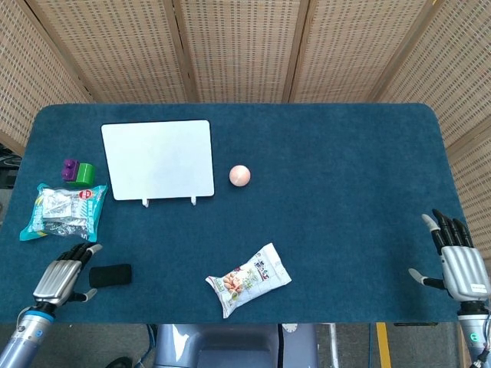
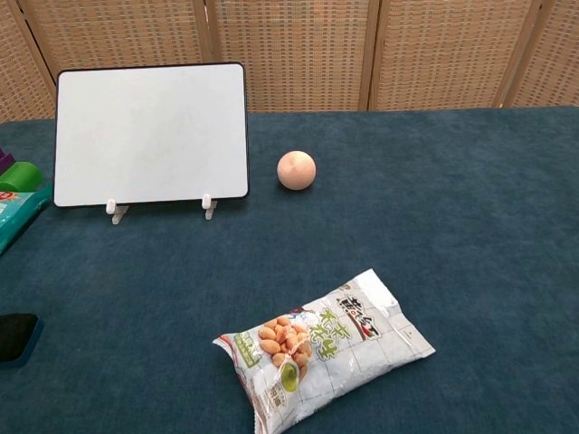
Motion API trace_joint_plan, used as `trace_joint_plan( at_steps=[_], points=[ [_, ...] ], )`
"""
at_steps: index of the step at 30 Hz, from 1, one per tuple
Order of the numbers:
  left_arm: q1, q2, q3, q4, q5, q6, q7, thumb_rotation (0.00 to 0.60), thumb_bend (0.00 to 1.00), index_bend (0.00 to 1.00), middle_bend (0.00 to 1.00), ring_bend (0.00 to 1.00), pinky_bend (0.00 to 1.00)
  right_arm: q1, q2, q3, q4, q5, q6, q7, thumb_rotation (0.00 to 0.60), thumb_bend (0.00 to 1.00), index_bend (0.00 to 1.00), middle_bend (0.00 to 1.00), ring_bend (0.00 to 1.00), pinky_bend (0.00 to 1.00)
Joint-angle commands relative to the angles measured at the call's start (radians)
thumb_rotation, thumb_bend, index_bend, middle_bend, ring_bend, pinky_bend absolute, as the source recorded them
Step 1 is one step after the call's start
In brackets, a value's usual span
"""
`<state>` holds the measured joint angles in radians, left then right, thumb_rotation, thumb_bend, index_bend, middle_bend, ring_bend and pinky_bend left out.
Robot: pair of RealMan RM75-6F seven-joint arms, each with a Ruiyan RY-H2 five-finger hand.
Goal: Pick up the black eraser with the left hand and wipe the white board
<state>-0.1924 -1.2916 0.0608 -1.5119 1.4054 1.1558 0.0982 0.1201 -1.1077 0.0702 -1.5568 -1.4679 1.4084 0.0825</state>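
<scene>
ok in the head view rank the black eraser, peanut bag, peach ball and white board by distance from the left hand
1. Black rectangular eraser, just right of the left hand.
2. White rectangular board, standing farther back.
3. White peanut bag, near the front edge.
4. Peach-coloured ball, beside the board.

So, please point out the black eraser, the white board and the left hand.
black eraser (image 1: 110,275), head view, middle of its top.
white board (image 1: 159,159), head view, centre of its white face.
left hand (image 1: 63,277), head view, its back.
</scene>
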Motion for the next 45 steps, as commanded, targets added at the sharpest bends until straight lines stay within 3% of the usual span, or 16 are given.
trace_joint_plan(
  at_steps=[1, 8, 13, 17, 22, 28, 32, 37, 41, 45],
  points=[
    [-0.007, -0.033, -0.006, 0.026, -0.003, -0.005, 0.011, 0.600, 0.23, 0.20, 0.18, 0.14, 0.23, 0.000, 0.000, 0.000, 0.001, 0.000, -0.001, 0.002, 0.600, 0.00, 0.00, 0.00, 0.00, 0.00],
    [-0.020, -0.072, -0.001, 0.048, 0.014, -0.015, 0.045, 0.600, 0.23, 0.28, 0.26, 0.21, 0.30, -0.001, 0.001, 0.000, 0.000, 0.000, 0.000, 0.002, 0.600, 0.00, 0.00, 0.00, 0.00, 0.00],
    [-0.018, -0.099, -0.008, 0.057, 0.009, 0.002, 0.074, 0.600, 0.24, 0.39, 0.42, 0.35, 0.41, -0.001, 0.004, 0.003, 0.002, 0.003, 0.000, 0.012, 0.600, 0.00, 0.00, 0.00, 0.00, 0.00],
    [-0.021, -0.106, -0.007, 0.060, 0.002, -0.004, 0.098, 0.600, 0.25, 0.45, 0.47, 0.40, 0.45, -0.001, 0.004, 0.003, 0.004, 0.004, -0.001, 0.017, 0.600, 0.00, 0.00, 0.00, 0.00, 0.00],
    [-0.021, -0.108, -0.012, 0.054, 0.014, 0.019, 0.104, 0.600, 0.26, 0.48, 0.49, 0.42, 0.46, -0.002, 0.004, 0.004, 0.004, 0.003, 0.002, 0.020, 0.600, 0.00, 0.00, 0.00, 0.00, 0.00],
    [-0.019, -0.102, -0.042, 0.061, 0.104, 0.138, 0.004, 0.600, 0.25, 0.48, 0.49, 0.42, 0.46, -0.002, 0.005, 0.004, 0.004, 0.004, -0.001, 0.024, 0.600, 0.00, 0.00, 0.00, 0.00, 0.00],
    [-0.039, -0.121, -0.102, 0.093, 0.171, 0.246, -0.049, 0.600, 0.24, 0.48, 0.49, 0.42, 0.46, -0.002, 0.006, 0.003, 0.003, 0.003, 0.000, 0.023, 0.600, 0.00, 0.00, 0.00, 0.00, 0.00],
    [-0.134, -0.197, -0.242, 0.202, 0.197, 0.324, -0.107, 0.600, 0.23, 0.48, 0.49, 0.42, 0.46, 0.000, 0.005, 0.002, 0.002, 0.003, -0.004, 0.020, 0.600, 0.00, 0.00, 0.00, 0.00, 0.00],
    [-0.230, -0.269, -0.332, 0.320, 0.156, 0.287, -0.126, 0.600, 0.23, 0.48, 0.49, 0.42, 0.46, 0.002, 0.004, 0.003, 0.002, 0.005, -0.008, 0.018, 0.600, 0.00, 0.00, 0.00, 0.00, 0.00],
    [-0.324, -0.334, -0.387, 0.435, 0.109, 0.220, -0.118, 0.600, 0.23, 0.48, 0.49, 0.42, 0.46, 0.005, 0.005, 0.006, 0.003, 0.013, -0.017, 0.023, 0.600, 0.00, 0.00, 0.00, 0.00, 0.00]
  ],
)
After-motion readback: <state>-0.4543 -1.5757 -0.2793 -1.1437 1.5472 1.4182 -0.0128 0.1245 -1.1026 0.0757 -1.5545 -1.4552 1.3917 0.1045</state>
